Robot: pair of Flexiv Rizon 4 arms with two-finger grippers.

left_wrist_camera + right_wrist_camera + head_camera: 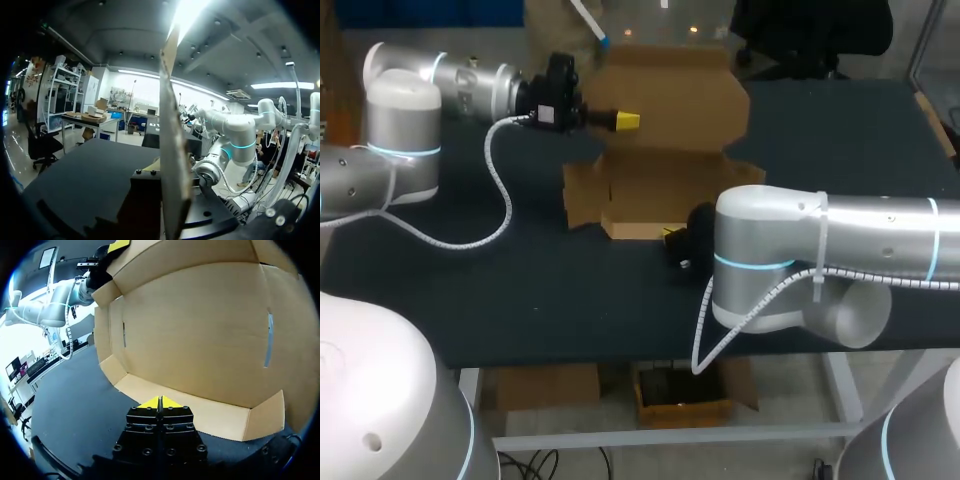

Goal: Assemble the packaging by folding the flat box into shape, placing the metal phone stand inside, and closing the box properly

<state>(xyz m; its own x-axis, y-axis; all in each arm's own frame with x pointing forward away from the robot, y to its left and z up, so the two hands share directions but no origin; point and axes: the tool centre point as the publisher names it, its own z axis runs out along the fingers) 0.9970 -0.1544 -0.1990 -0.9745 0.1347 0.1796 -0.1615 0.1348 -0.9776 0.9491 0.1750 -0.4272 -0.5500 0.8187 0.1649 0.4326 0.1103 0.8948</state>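
Note:
The brown cardboard box (660, 190) lies half folded in the middle of the table, its lid (670, 95) standing up at the back. My left gripper (627, 121) is shut on the lid's left edge. In the left wrist view that panel (172, 150) runs edge-on straight ahead, and the fingers themselves are partly hidden. My right gripper (670, 236) is shut and empty at the box's front edge. Its joined yellow tips (160, 401) rest against the low front flap (200, 415), facing the box's inside (200, 330). No metal phone stand is in view.
The dark table (470, 280) has bare surface to the left of and in front of the box. My right arm's elbow (770, 260) hangs over the front right part of the table. A small side flap (265, 415) stands up to the right of my right gripper.

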